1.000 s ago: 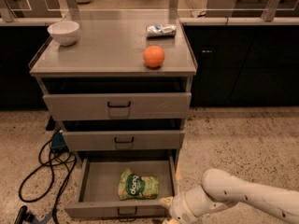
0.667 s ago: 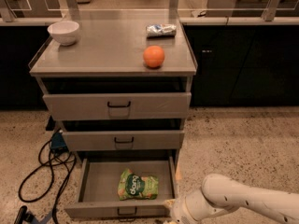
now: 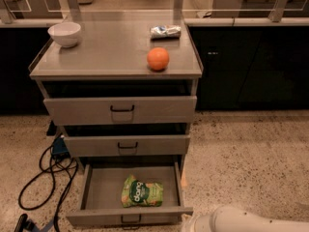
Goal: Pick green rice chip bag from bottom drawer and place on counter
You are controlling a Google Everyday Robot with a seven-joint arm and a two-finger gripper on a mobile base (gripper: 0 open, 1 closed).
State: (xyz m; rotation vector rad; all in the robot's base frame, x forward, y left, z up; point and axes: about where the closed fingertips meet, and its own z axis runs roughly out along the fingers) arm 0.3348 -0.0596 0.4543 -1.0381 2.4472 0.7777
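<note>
Hand (image 3: 189,224): low at near-right corner of bottom drawer (image 3: 104,185), grip state cannot tell; likely risk, clipping the drawer front, or crinkly green rice chip bag (image 3: 142,193) slipping before reaching worktop (image 3: 111,52).

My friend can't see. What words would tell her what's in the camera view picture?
A green rice chip bag lies in the open bottom drawer of a grey cabinet. On the counter sit a white bowl, an orange and a silver-blue wrapper. The robot's gripper is low at the picture's bottom edge, beside the drawer's front right corner.
</note>
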